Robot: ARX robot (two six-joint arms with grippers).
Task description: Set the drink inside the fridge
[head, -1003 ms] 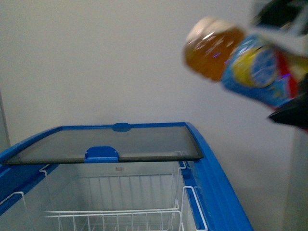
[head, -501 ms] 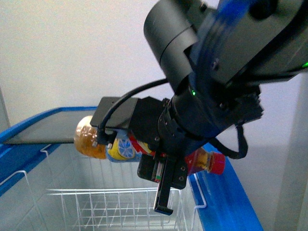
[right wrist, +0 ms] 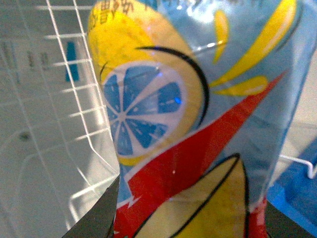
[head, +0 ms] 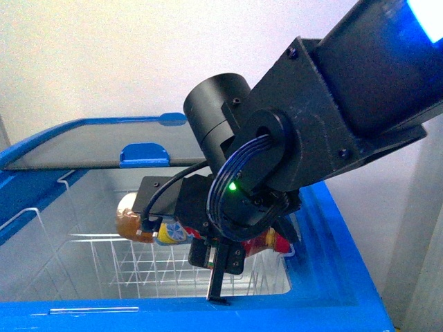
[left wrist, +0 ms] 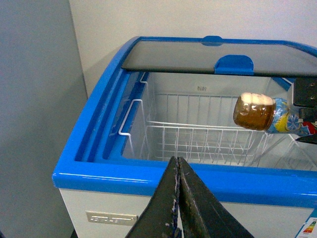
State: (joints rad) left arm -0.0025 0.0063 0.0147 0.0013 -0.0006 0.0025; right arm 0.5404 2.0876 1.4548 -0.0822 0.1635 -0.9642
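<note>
Spanning the lower front view, one fridge (head: pixel 332 242) stands with its glass lid (head: pixel 90 149) slid back, leaving the wire basket (head: pixel 131 266) open. One drink (head: pixel 149 228) hangs sideways above that basket, clamped by the right fingers (head: pixel 216 266). Left fingers (left wrist: pixel 179 208) are pressed together outside the rim.

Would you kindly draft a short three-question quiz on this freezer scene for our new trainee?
1. True or false: the drink lies sideways in the right gripper.
2. Over the fridge, the drink is (a) resting in a wire basket (b) held above it (c) on the glass lid.
3. The left gripper is ____.

Key: 1 true; 2 b; 3 shut.
</note>
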